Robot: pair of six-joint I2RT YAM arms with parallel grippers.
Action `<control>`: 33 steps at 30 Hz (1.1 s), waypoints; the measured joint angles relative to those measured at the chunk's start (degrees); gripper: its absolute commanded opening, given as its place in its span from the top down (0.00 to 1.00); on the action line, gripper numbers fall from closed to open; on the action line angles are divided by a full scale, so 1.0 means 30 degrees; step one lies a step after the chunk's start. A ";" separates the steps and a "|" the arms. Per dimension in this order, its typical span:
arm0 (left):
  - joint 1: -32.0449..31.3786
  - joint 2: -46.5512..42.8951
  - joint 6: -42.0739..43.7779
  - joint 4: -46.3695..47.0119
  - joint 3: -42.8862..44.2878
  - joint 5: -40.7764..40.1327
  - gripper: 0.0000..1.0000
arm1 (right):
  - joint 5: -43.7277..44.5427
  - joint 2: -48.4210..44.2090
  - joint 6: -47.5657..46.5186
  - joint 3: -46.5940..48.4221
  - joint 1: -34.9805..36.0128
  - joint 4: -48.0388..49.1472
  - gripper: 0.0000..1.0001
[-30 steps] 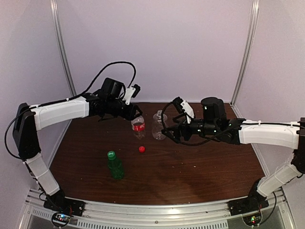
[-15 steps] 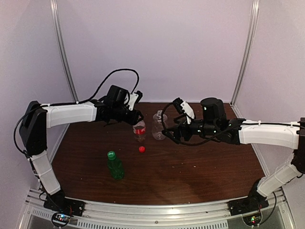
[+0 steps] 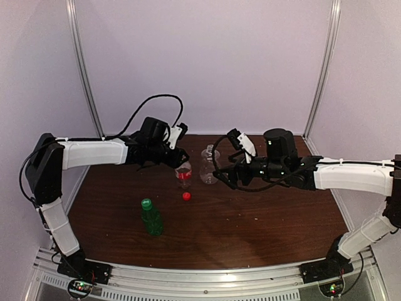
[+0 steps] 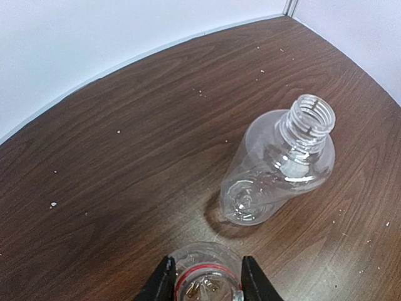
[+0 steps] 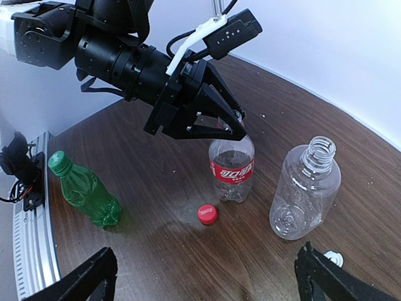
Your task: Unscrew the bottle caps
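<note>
Item 1, left tool (image 3: 179,160): clenched on the neck of the red-label bottle (image 3: 183,176), approaching from above and from the left. In the left wrist view a dark finger (image 4: 164,283) sits on each side of the bottle's mouth (image 4: 207,276). Item 2, red-label bottle (image 5: 231,169): upright on the worktop (image 3: 263,219) near its middle, toward the back, with the mouth uncapped. Item 3, red cap (image 3: 186,195): lies loose on the worktop just in front of the red-label bottle, apart from it, with its top face up (image 5: 207,214). Item 4, clear bottle (image 3: 208,168): the wider, rounded one, upright just to the right of the red-label bottle and not touching it. Its threaded mouth is open (image 4: 307,116). Item 5, white cap (image 5: 332,257): a small pale piece on the worktop beside the base of the clear bottle (image 5: 305,191), only partly seen past the right tool's finger. Item 6, green bottle (image 3: 151,217): stands alone toward the near left, well apart from the other two bottles, with its green cap (image 3: 146,203) screwed on (image 5: 58,162). Item 7, right tool (image 3: 220,174): released, jaws spread wide, grasping nothing. It is level with the clear bottle on that bottle's right side and faces both bottles (image 5: 207,251).
</note>
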 measured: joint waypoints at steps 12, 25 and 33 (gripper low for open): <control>0.0000 -0.0270 0.0444 -0.0707 -0.0080 -0.0372 0.19 | 0.0058 0.0000 0.0000 0.0000 0.0000 -0.0015 0.00; 0.0000 -0.7533 -0.0911 -0.3942 -0.2594 0.0131 0.16 | 0.0699 0.0000 0.0044 0.0000 -0.0007 -0.0590 0.00; -0.0925 -1.2619 -0.1996 -0.8983 -0.3679 0.0488 0.18 | 0.0874 0.0007 0.0357 0.0036 -0.0015 -0.0627 0.01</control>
